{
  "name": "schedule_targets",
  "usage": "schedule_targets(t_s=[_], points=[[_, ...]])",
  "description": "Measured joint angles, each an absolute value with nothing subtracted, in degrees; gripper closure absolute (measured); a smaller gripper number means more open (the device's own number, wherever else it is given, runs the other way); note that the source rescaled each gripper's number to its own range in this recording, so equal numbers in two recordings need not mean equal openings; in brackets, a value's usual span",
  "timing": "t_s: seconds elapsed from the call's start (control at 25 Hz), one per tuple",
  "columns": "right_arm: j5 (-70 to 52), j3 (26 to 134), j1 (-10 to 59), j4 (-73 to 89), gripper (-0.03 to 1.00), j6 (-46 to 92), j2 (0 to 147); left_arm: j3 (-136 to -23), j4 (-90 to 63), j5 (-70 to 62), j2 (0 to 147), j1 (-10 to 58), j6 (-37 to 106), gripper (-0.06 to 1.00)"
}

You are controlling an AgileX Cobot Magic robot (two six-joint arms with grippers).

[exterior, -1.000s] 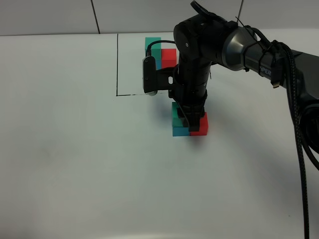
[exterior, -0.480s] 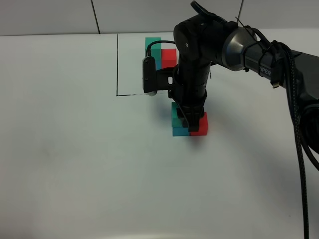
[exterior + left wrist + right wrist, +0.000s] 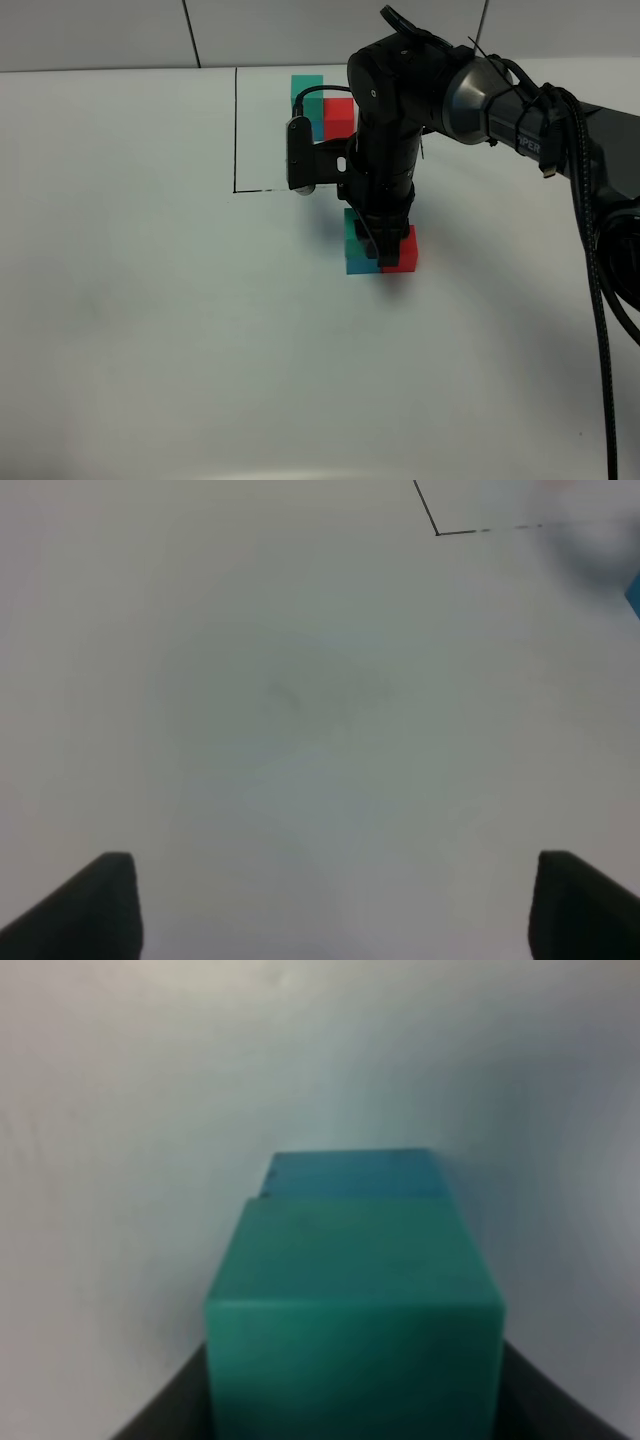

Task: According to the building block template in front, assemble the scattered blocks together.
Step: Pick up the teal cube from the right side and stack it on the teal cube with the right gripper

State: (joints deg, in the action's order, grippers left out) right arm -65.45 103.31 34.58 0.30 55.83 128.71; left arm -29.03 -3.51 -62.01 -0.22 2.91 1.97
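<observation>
The building block template (image 3: 322,105) stands at the back inside thin black lines (image 3: 235,130), its green cube on top and its red cube beside it. In front of it the scattered blocks sit together: the green block (image 3: 353,232) rests on the blue block (image 3: 358,265), with the red block (image 3: 403,256) against their right side. My right gripper (image 3: 376,238) points straight down and is shut on the green block (image 3: 355,1300); the blue block (image 3: 355,1172) shows beneath it. My left gripper (image 3: 330,900) is open over bare table.
The white table (image 3: 150,330) stretches wide to the left and front of the blocks. My right arm and its cable (image 3: 590,250) cross the right side. A corner of the black line (image 3: 437,532) shows in the left wrist view.
</observation>
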Motion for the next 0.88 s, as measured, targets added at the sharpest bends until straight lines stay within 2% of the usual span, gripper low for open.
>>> schedule_targets(t_s=[0.56,0.64,0.76,0.88], points=[[-65.4,103.31,34.58,0.36,0.94,54.37,128.71,-29.03,-3.51,-62.01,-0.22,2.91,1.97,0.18],[-65.26,103.31,34.58,0.36,0.79,54.3,128.71,-29.03,-3.51,-62.01,-0.22,2.91,1.97,0.18],[-65.07,103.31,34.58,0.0,0.37,53.79,128.44,-29.03,-3.51,-62.01,-0.22,2.91,1.97,0.18],[-65.19,103.31,34.58,-1.32,0.05,52.13,126.96,-29.03,-3.51,-62.01,-0.22,2.91,1.97,0.18]])
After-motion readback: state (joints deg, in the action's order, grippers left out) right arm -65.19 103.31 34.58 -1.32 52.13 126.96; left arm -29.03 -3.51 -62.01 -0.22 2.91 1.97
